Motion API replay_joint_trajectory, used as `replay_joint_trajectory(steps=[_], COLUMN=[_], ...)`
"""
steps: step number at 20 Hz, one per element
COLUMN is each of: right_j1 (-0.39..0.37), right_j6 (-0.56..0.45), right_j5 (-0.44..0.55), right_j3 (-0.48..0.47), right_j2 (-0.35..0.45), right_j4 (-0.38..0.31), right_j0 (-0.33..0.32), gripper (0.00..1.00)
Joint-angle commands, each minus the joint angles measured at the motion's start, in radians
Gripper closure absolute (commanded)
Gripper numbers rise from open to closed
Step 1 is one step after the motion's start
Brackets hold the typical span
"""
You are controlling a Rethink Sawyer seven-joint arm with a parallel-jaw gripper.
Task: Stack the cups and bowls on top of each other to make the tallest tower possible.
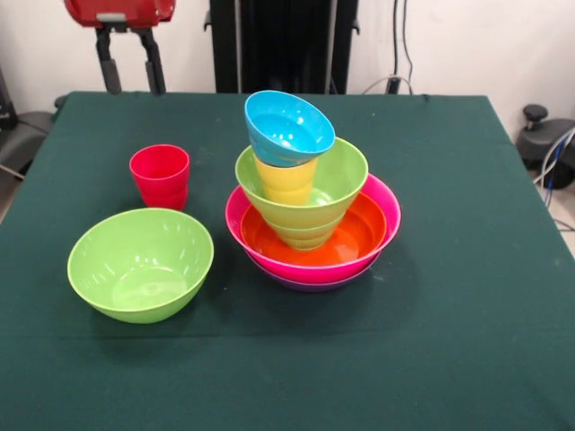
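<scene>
The tower stands mid-table. A purple bowl (310,286) shows only as a rim at the bottom, with a hot pink bowl (382,215) and an orange bowl (359,235) nested in it. A lime green bowl (346,175) sits in those and holds a yellow cup (286,182). A sky blue bowl (289,127) rests tilted on the cup. A red cup (160,176) stands upright alone to the left. A large lime green bowl (141,263) sits at the front left. The gripper (133,83) hangs open and empty at the far left, above the table's far edge. The orange cup is hidden.
The green cloth-covered table (467,341) ends at the far edge near the black pedestal (283,45). Cables and a black object (548,148) lie off the table's right side.
</scene>
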Motion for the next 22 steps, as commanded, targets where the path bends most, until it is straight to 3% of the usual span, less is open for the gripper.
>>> replay_joint_trajectory(steps=[1, 12, 22], right_j1=[0.121, 0.201, 0.256], right_j6=[-0.237, -0.149, -0.178], right_j5=[0.015, -0.057, -0.048], right_j3=[-0.068, -0.085, -0.106], right_j2=[-0.026, -0.071, -0.054], right_j4=[-0.15, -0.279, -0.31], right_j0=[0.051, 0.092, 0.057], gripper=[0.0, 0.0, 0.0])
